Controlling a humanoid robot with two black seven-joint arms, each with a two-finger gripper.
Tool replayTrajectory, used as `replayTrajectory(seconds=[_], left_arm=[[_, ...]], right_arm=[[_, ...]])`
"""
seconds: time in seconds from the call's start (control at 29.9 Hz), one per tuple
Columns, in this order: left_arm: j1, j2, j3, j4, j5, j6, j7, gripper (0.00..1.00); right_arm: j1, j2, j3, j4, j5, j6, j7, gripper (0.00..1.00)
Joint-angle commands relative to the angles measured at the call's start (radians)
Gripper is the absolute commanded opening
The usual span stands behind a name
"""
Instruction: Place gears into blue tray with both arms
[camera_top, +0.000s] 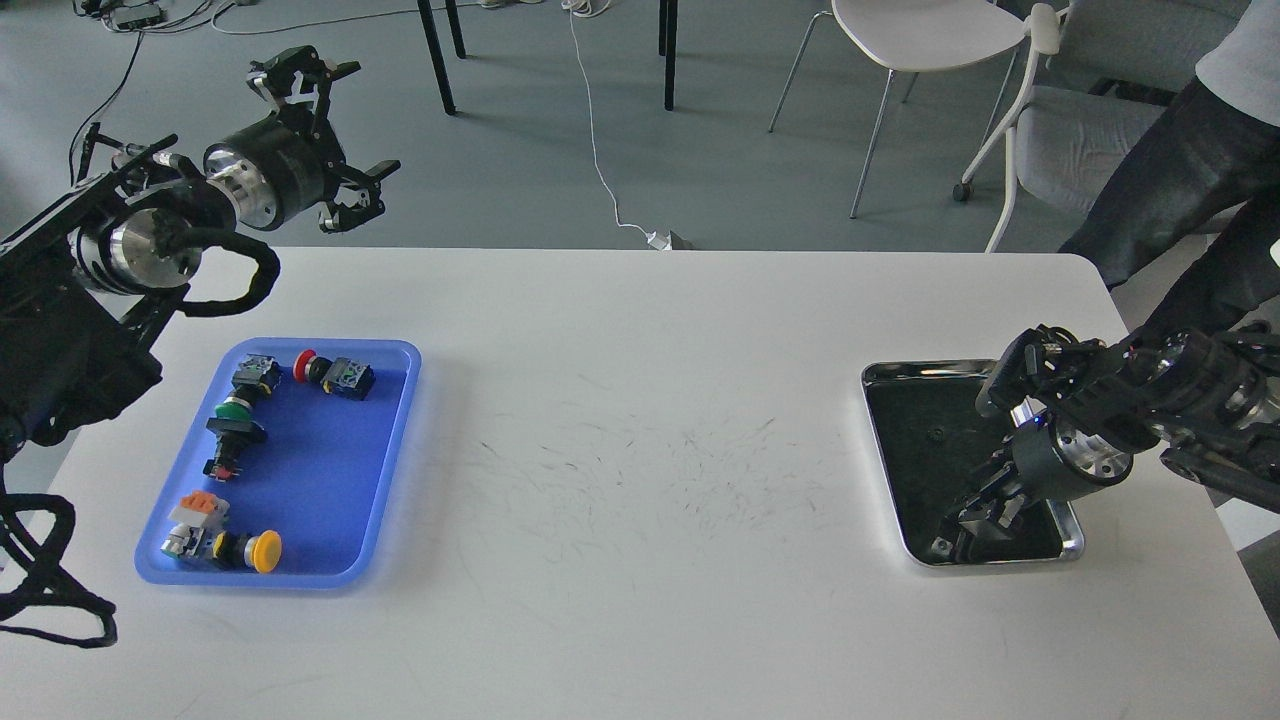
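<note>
White table (640, 400) with fine dark scratches mid-top, blue tray (330, 480) near its left edge, steel tray (885, 450) near its right edge, the two well apart

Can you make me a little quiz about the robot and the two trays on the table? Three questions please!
1. True or false: the right gripper is down inside the steel tray.
2. Which cap colour is on the switch nearest the front edge of the blue tray? A) red B) green C) yellow
3. Fill in: the left gripper is held up with its fingers spread ____.

Key: 1 true. 2 C, the yellow-capped switch; the green-capped switch and the red-capped switch sit farther back. 3 open.
</note>
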Motion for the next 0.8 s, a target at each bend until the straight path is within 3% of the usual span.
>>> replayTrajectory(seconds=[0.0,0.53,0.63,0.77], left_arm=[[0.0,0.001,0.0,0.0,0.0,0.0,0.0,0.99],[0.003,0.002,-0.003,0.0,-0.001,0.0,0.0,0.99],[0.003,0.002,-0.003,0.0,0.0,0.0,0.0,0.99],[0.003,0.002,-0.003,0.0,0.0,0.0,0.0,0.99]], right_arm=[[0.006,0.0,-0.009,0.0,0.0,0.0,0.0,0.54],[0.008,0.004,-0.02,-0.003,-0.002,0.0,0.0,0.43],[0.008,0.004,-0.02,-0.003,-0.002,0.0,0.0,0.33],[0.012,0.004,-0.021,-0.005,-0.002,0.0,0.0,0.32]])
